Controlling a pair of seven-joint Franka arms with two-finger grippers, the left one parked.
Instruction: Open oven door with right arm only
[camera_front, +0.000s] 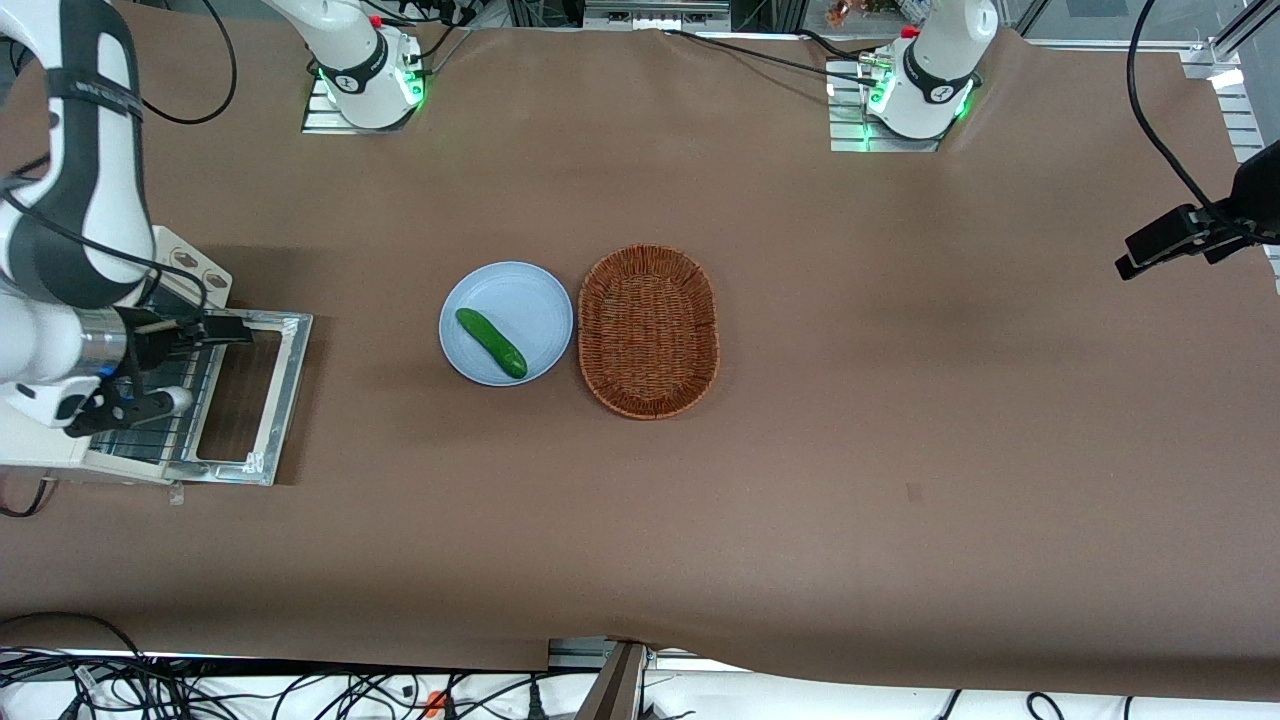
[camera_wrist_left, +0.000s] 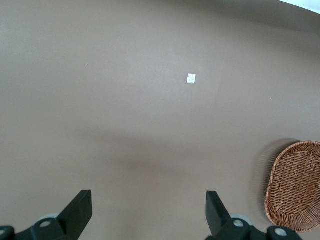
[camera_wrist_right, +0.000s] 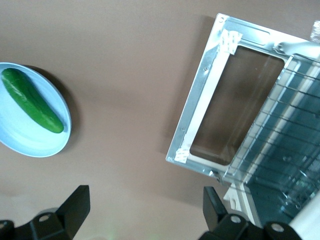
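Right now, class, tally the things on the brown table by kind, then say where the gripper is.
Toaster oven, oven door folded down flat: 1
Light blue plate: 1
Cucumber, on that plate: 1
Wicker basket: 1
Total: 4
The right arm's gripper is open, above the oven door.

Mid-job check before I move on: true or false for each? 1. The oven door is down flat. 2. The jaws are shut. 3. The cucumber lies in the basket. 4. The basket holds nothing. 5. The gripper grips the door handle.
1. True: the oven door lies folded down.
2. False: the gripper has its jaws open.
3. False: the cucumber lies on the blue plate.
4. True: the basket is empty.
5. False: the gripper holds nothing.
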